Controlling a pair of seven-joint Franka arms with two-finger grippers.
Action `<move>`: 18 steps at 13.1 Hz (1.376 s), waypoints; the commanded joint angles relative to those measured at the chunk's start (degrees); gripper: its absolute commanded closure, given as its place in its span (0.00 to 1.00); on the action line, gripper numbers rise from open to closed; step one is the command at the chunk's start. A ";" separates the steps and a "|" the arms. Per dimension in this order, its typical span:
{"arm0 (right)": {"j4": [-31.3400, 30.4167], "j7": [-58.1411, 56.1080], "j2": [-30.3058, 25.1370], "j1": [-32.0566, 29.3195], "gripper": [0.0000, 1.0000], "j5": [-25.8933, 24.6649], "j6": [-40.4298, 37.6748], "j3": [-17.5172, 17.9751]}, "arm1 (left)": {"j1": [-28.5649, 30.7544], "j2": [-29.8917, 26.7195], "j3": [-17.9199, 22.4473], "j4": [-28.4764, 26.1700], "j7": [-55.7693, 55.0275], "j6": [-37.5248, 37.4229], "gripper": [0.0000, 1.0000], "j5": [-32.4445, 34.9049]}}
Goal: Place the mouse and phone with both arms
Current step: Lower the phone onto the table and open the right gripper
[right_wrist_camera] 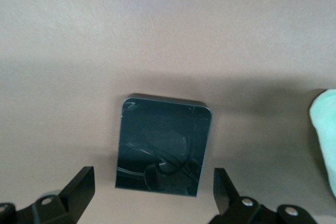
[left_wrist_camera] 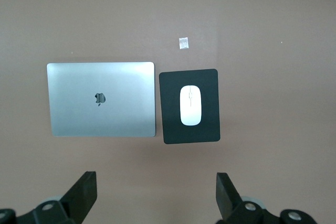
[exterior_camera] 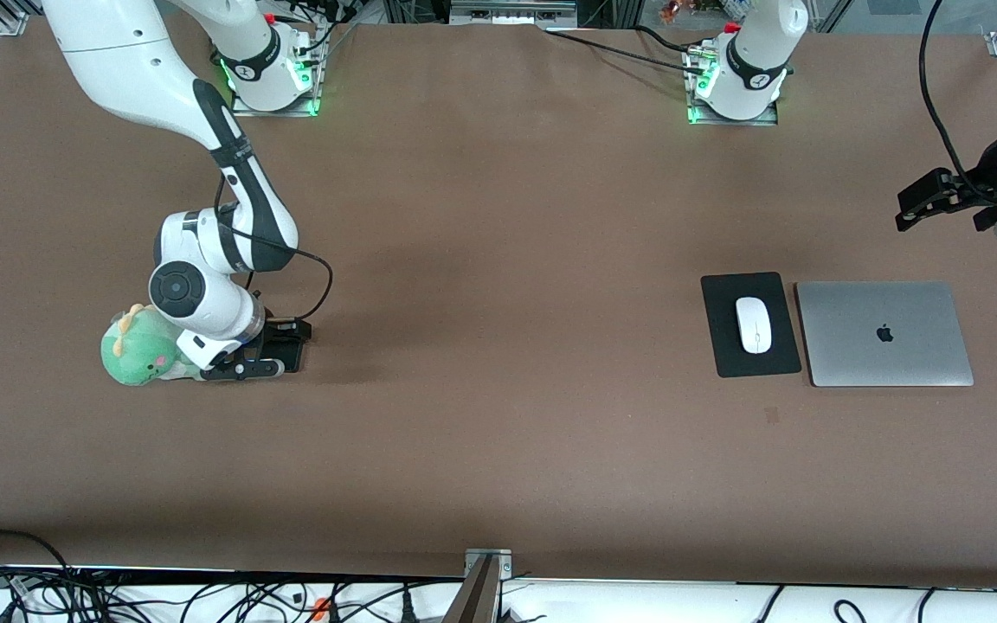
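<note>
The white mouse (exterior_camera: 755, 324) lies on a black mouse pad (exterior_camera: 723, 346) toward the left arm's end of the table; it also shows in the left wrist view (left_wrist_camera: 190, 105). The black phone (right_wrist_camera: 163, 150) lies flat on the table, and the right gripper (right_wrist_camera: 152, 190) hangs low over it, open, one finger (right_wrist_camera: 79, 187) to each side and not touching it. In the front view the right gripper (exterior_camera: 269, 355) covers most of the phone. The left gripper (exterior_camera: 914, 208) is open and empty, up over bare table by the laptop; it also shows in the left wrist view (left_wrist_camera: 156, 195).
A closed silver laptop (exterior_camera: 884, 333) lies beside the mouse pad. A green plush toy (exterior_camera: 139, 350) sits right beside the right gripper, toward the right arm's end. A small tape mark (exterior_camera: 771, 415) is on the table, nearer the camera than the mouse pad.
</note>
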 commanded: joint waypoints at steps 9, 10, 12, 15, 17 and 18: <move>4.02 -0.72 -24.01 -0.78 0.00 0.76 -26.09 -3.67 | 0.29 0.61 -4.89 1.51 -2.66 -3.52 0.00 2.35; 4.37 -0.28 -26.21 -0.78 0.00 0.84 -28.75 -3.94 | 0.37 0.70 -4.80 1.51 -2.75 -3.52 0.00 2.18; 4.47 -0.28 -30.43 -0.78 0.00 0.85 -32.27 -4.12 | 0.46 0.70 -4.80 1.51 -2.75 -3.52 0.00 1.74; 4.47 -1.42 -33.79 -0.78 0.00 0.85 -35.97 -5.43 | 0.46 1.48 -4.80 2.74 -2.92 -3.78 0.00 1.74; 4.55 -2.56 -34.06 -0.78 0.00 0.85 -36.42 -5.61 | 0.46 1.66 -4.80 3.27 -3.01 -3.87 0.00 1.21; 5.25 -2.65 -33.97 -0.78 0.00 0.76 -36.42 -5.44 | 0.72 1.66 -4.80 3.44 -3.10 -3.96 0.00 0.69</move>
